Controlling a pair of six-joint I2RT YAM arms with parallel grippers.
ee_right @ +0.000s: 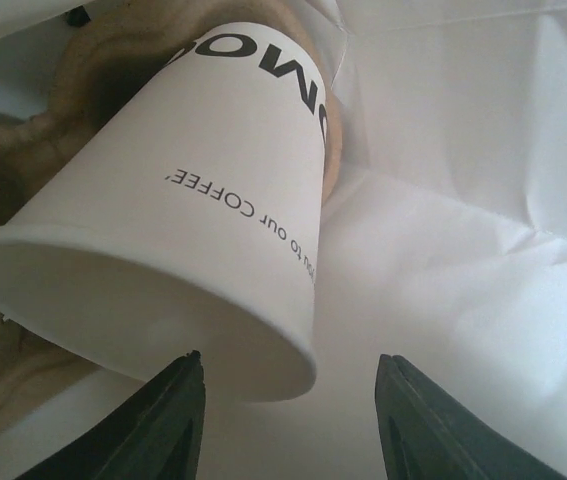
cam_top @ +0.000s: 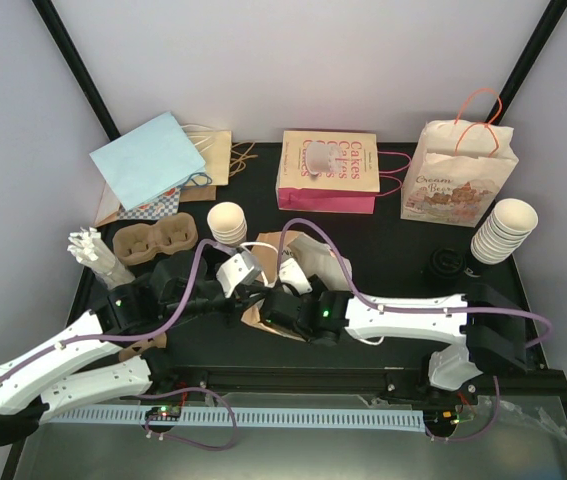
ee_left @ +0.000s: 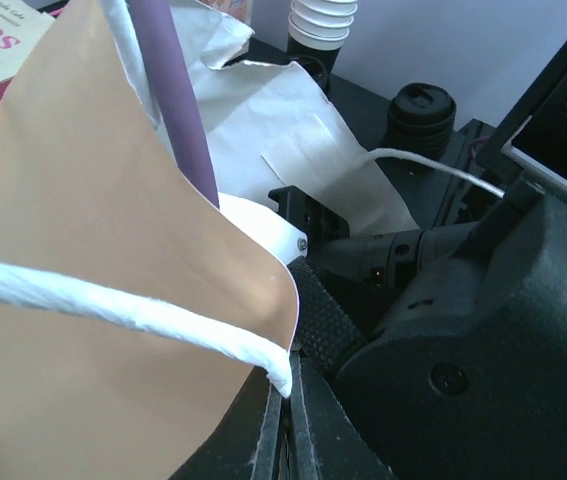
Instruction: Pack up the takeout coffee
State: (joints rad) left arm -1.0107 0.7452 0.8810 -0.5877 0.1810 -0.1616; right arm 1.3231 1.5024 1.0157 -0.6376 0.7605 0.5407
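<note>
The left gripper [ee_left: 287,405] is closed on the white cord handle [ee_left: 113,300] of the brown paper bag [ee_left: 73,200], which stands at the middle of the table [cam_top: 393,240]. The cup [ee_right: 183,220] lies tilted on the brown cup carrier inside this bag, at about 11 o'clock from the right gripper [ee_right: 288,360]. That gripper's fingers stand apart. The left one perhaps touches the cup's edge, and the right one is clear of it.

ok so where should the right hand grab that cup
Probably across the side wall of the cup, just behind its wide near end, coming in from that end: it lies tilted, taper narrowing away, and the right hand stands open there.
</note>
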